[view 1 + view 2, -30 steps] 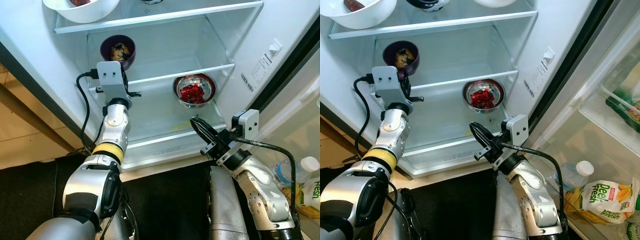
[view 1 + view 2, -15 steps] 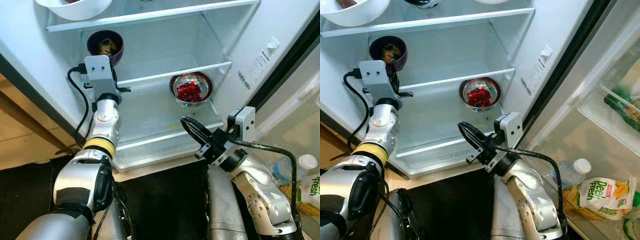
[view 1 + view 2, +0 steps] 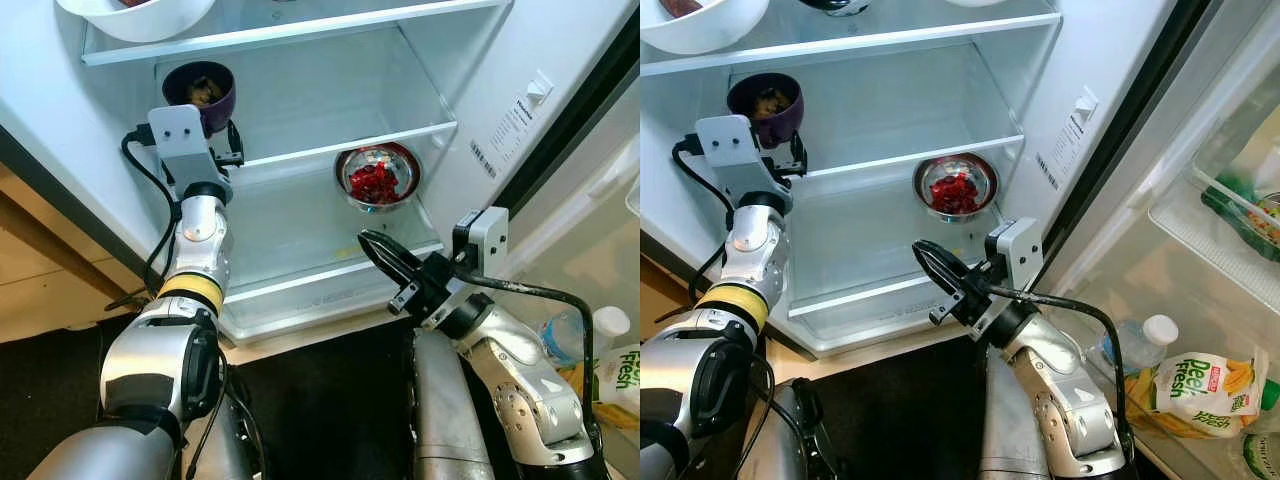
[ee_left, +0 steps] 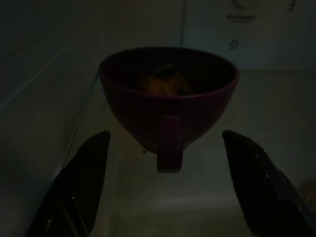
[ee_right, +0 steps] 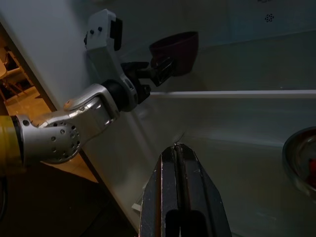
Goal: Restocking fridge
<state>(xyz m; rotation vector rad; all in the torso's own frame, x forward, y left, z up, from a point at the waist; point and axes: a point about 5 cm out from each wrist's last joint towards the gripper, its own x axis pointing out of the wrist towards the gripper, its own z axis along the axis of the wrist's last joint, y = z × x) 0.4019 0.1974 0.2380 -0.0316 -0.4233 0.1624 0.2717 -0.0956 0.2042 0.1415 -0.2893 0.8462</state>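
A purple bowl (image 3: pixel 200 85) with brownish food stands at the left of the fridge's middle glass shelf (image 3: pixel 330 140). My left gripper (image 4: pixel 165 136) is open right in front of it, one finger on each side of the bowl's base and neither touching it. A steel bowl (image 3: pixel 378 178) of red food sits on the lower shelf, toward the right. Below and in front of that bowl, over the fridge's front lip, my right gripper (image 3: pixel 365 241) is shut with nothing in it.
A white bowl (image 3: pixel 140 15) rests on the top shelf. The open fridge door on the right holds a capped bottle (image 3: pixel 1145 335) and a yellow-green food bag (image 3: pixel 1200 385). The fridge's right wall (image 3: pixel 500 100) is close to my right arm. Dark floor lies below.
The head view has shifted, so everything sits a little further left in the picture. Both grippers keep almost the same places relative to the bowls; the right one stays shut.
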